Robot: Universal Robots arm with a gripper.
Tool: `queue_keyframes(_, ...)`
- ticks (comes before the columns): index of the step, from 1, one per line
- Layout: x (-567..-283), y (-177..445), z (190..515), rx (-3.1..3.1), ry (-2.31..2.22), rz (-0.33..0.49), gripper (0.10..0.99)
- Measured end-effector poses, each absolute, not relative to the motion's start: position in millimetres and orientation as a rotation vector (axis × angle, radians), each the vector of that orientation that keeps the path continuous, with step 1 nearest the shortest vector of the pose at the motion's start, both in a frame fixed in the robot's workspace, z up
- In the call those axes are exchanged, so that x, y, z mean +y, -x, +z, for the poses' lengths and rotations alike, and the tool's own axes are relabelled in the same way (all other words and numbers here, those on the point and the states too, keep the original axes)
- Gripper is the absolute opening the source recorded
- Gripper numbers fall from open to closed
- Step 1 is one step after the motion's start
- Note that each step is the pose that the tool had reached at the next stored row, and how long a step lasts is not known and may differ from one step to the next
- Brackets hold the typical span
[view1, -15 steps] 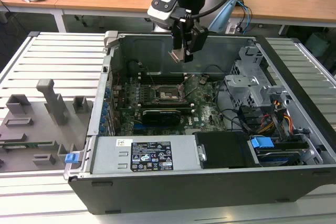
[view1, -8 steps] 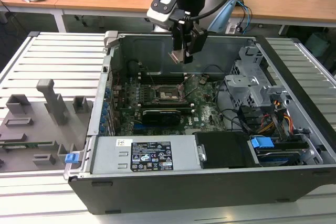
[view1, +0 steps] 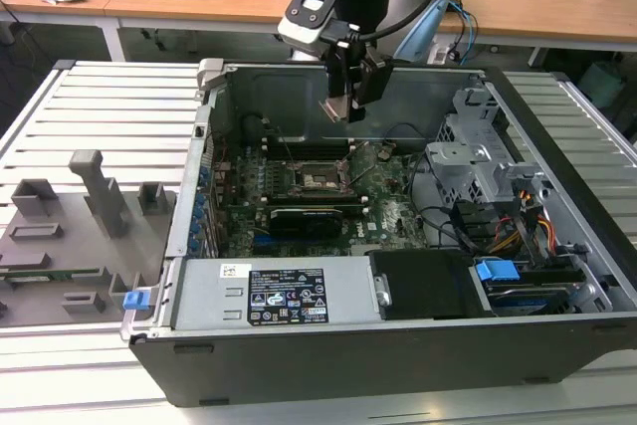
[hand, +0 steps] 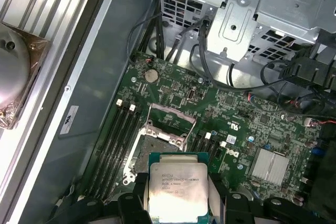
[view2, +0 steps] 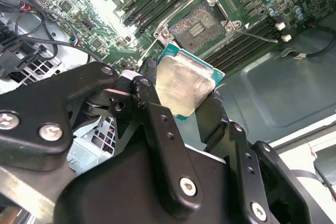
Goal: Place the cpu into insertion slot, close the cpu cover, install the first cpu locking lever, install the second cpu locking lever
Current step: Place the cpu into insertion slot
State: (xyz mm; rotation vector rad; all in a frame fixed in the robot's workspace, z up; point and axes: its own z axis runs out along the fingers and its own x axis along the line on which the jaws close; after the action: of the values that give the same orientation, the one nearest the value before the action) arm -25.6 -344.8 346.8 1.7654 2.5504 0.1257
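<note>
Second wrist view: jaws pinch the cpu (view2: pixel 185 85) by its edges, seemingly well above the open insertion slot (view2: pixel 201 24).

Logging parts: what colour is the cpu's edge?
Teal green cpu edge, best in the second wrist view.

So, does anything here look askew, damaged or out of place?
Nothing stands out. The end effector grips the cpu by two edges above the board, and the insertion slot lies open and empty.
</note>
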Motion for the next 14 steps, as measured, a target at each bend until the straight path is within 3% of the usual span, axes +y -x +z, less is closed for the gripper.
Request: queue_keyframes(14, -344.8, 25.7, 341.7, 2.538, -1.781, 0.125, 0.537)
